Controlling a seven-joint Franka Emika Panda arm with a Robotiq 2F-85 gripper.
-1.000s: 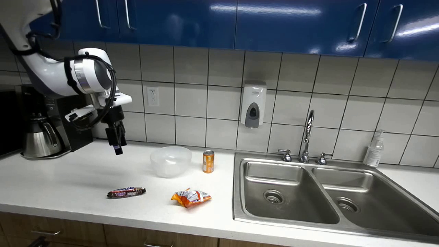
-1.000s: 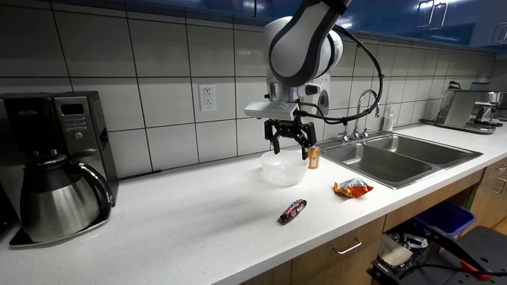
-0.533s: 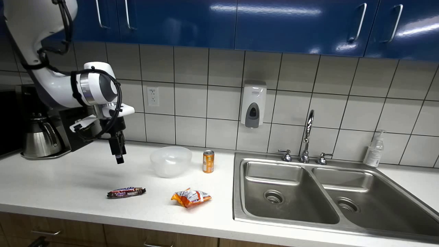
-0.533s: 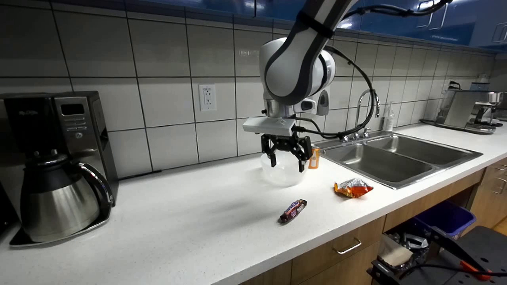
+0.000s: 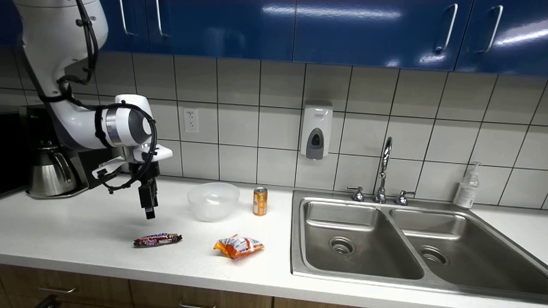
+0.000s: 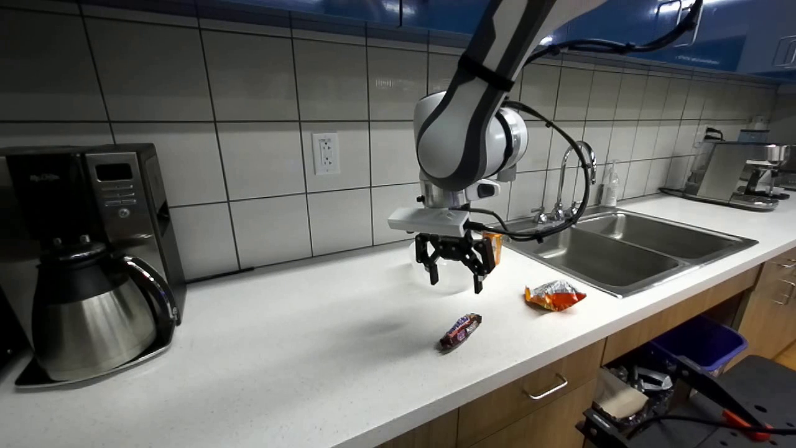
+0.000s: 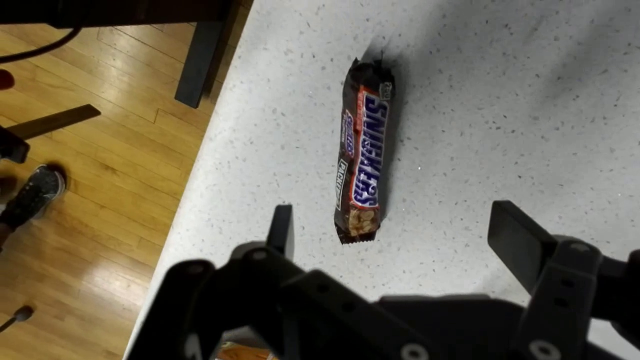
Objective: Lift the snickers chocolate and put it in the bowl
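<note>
- While the Snickers bar (image 7: 362, 155) lies flat and ungrasped on the speckled counter (image 7: 460, 165), the wrist view has the gripper (image 7: 392, 226) holding nothing, its jaws spread much wider than the bar. The bar reads as a slim, rounded block in thin, glossy dark-brown film, jagged at the ends.
- In an exterior view, the bar rests toward the counter's front edge, well apart from the bowl (image 5: 213, 203), which is round, pale and translucent, probably smooth plastic. Near the bowl stands an orange can (image 5: 260, 202), a straight-sided cylinder. To my judgement the task is at the approach: grip, lift, carry and release are all left.
- In an exterior view, the fingertips (image 6: 477, 284) hang above the counter, not touching the bar, and the gripper covers part of the bowl. Apart from the bar lies a foil packet (image 6: 555, 295), crinkled, silver and orange-red, its loose shape unlike the compact bar.
</note>
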